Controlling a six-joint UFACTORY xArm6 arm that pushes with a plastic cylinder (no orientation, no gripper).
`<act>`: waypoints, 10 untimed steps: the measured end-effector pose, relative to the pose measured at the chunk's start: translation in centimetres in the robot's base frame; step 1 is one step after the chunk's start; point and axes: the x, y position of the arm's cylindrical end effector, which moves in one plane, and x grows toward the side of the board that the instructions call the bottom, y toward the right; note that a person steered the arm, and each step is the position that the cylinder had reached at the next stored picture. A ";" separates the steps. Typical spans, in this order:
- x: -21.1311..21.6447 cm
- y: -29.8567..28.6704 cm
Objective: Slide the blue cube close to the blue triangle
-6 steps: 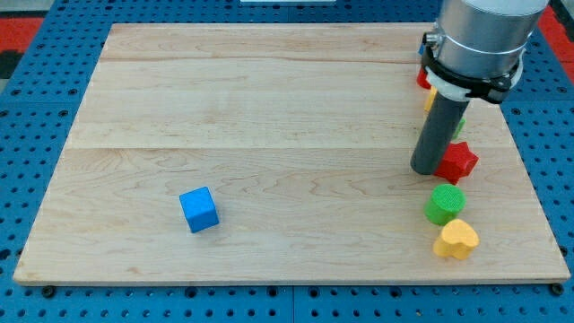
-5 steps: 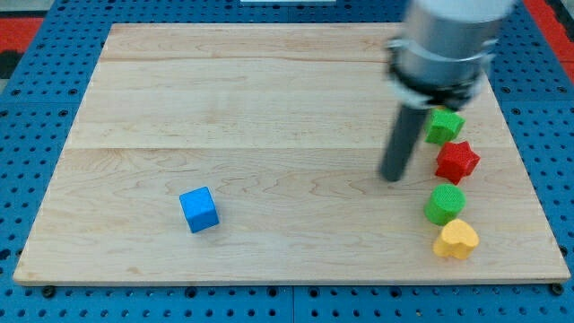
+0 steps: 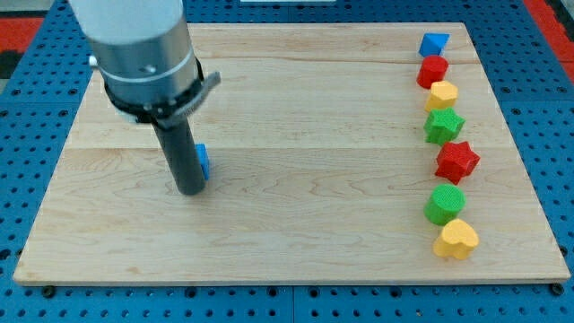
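The blue cube (image 3: 203, 160) sits left of the board's middle, mostly hidden behind my rod; only a thin blue sliver shows on the rod's right side. My tip (image 3: 189, 189) rests on the board just at the cube's left and bottom side, touching or nearly touching it. The blue triangle (image 3: 434, 43) lies at the view's top right corner, far from the cube.
A column of blocks runs down the right edge below the blue triangle: a red block (image 3: 432, 70), a yellow block (image 3: 441, 94), a green star (image 3: 443, 125), a red star (image 3: 457, 161), a green cylinder (image 3: 444, 204), a yellow heart (image 3: 456, 239).
My rod has swept from the right side of the board to the left. The blue cube has moved up the view from its earlier spot.
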 end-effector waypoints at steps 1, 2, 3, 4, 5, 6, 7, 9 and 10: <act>-2.8 -4.1; -5.4 -4.9; -5.6 -2.3; -3.9 -3.7; -2.8 -2.1; -4.0 1.7; -6.2 5.9; -9.3 14.0; -11.6 16.4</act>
